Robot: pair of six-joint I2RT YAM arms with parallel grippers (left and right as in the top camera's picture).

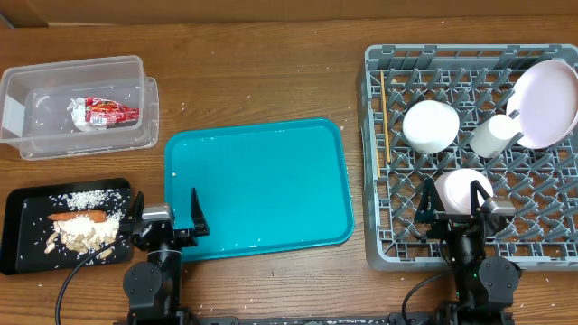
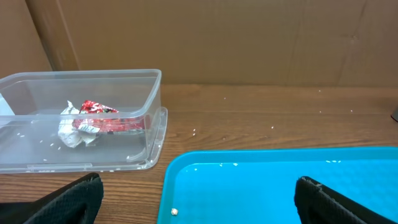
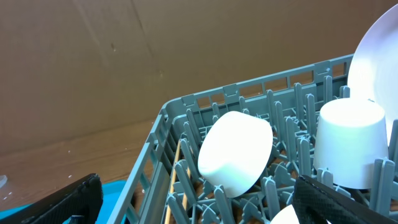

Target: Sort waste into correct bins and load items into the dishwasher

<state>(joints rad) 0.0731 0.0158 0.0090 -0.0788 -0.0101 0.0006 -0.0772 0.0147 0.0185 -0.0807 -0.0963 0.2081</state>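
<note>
Teal tray sits mid-tabletop, bare apart from a pale crumb or two near its front left corner. Clear tub is far left and holds the crumpled tissue and the red-and-white wrapper, which touch each other. Black tray is near left, just beside the teal tray. The carrot lies flat in it, with the rice scraps behind it and more pale scraps in front. Grey dish rack is on the right and carries all the dishes. One bowl is tilted among the pegs toward the far left. The cup is just right of that bowl, up against the plate, which leans in the far right corner. The second bowl sits nearer the front edge. Chopsticks lie inside the rack along its left wall. Left gripper has its fingers spread wide and empty, one over the black tray's right edge and one over the teal tray's left edge. Right gripper also has its fingers spread wide with nothing held. Seen from overhead they sit either side of the second bowl; contact with the bowl cannot be told.
</note>
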